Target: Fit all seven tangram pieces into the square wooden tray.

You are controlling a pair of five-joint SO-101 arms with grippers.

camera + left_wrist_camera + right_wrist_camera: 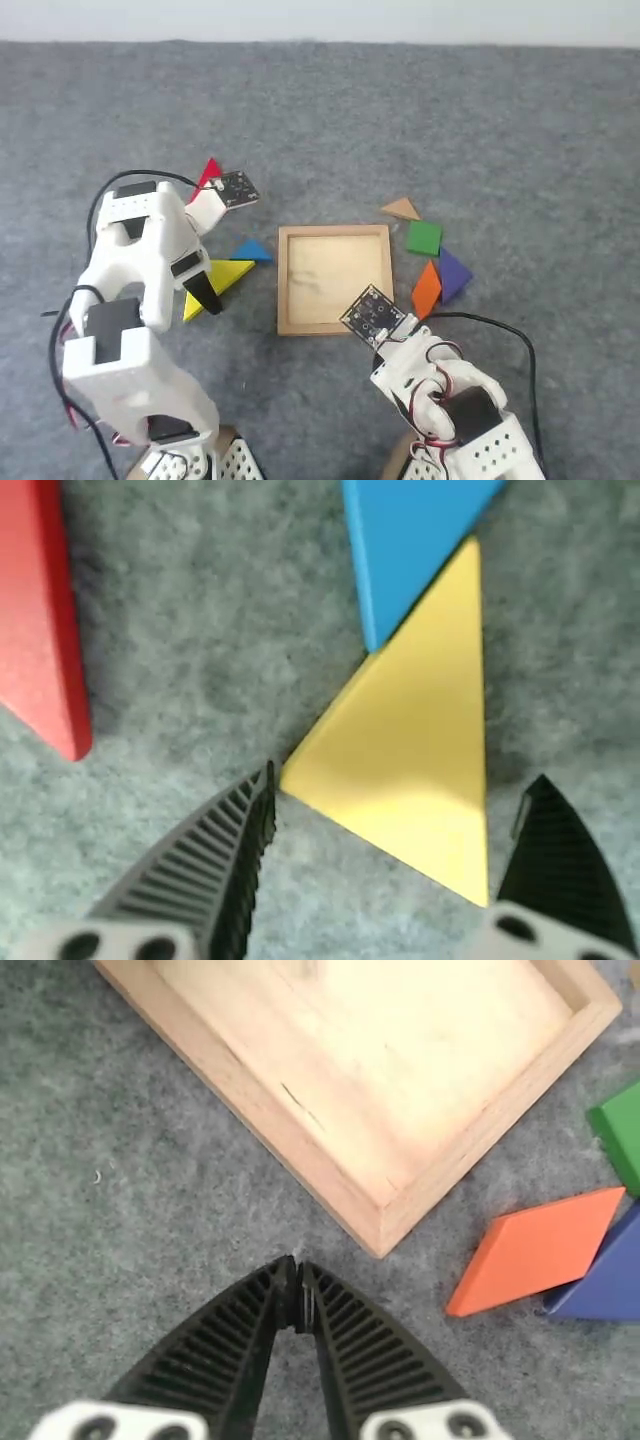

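The square wooden tray (pixel 335 232) lies mid-table with nothing in it. To its left are a yellow triangle (pixel 222 278), a blue triangle (pixel 251 250) and a red triangle (pixel 209 171). My left gripper (pixel 205 290) hangs low over the yellow triangle (pixel 420 760), open, one finger on either side of it (pixel 400 790); the blue triangle (pixel 410 540) touches its far tip. My right gripper (pixel 298 1300) is shut on nothing, just off the near right corner of the tray (pixel 270 1110).
Right of the tray lie a tan triangle (pixel 402 208), a green square (pixel 424 237), an orange parallelogram (pixel 427 288) and a purple triangle (pixel 456 274), close together. The right arm (pixel 430 390) stands at the front right. Grey felt covers the table.
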